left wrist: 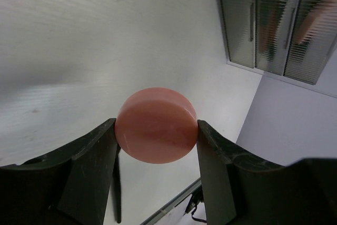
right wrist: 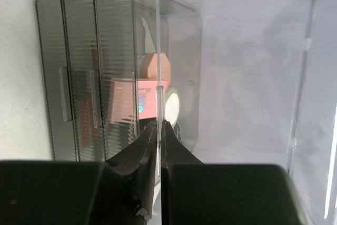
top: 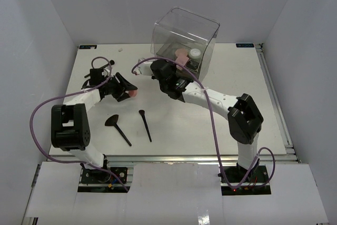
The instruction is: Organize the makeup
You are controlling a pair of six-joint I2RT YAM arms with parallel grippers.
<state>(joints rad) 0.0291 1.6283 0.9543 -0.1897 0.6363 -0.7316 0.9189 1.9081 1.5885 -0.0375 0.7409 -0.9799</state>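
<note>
A pink round compact (left wrist: 156, 125) is clamped by its rim between my left gripper's (left wrist: 156, 133) fingers, held above the table left of centre (top: 134, 93). My right gripper (right wrist: 159, 126) is shut on the thin front wall (right wrist: 158, 51) of the tall clear box (top: 184, 40) at the back. Inside the box lie a pink square compact (right wrist: 124, 106), a small white round jar (right wrist: 172, 106) and a peach piece (right wrist: 155, 67). Two black-handled brushes lie on the table in front: a fan-headed one (top: 117, 127) and a slim one (top: 145, 125).
The box's dark ribbed drawers (right wrist: 68, 93) face my right wrist camera and also show in the left wrist view (left wrist: 279, 25). Purple cables loop over both arms (top: 39, 114). White walls close in the table (top: 210, 125) on three sides.
</note>
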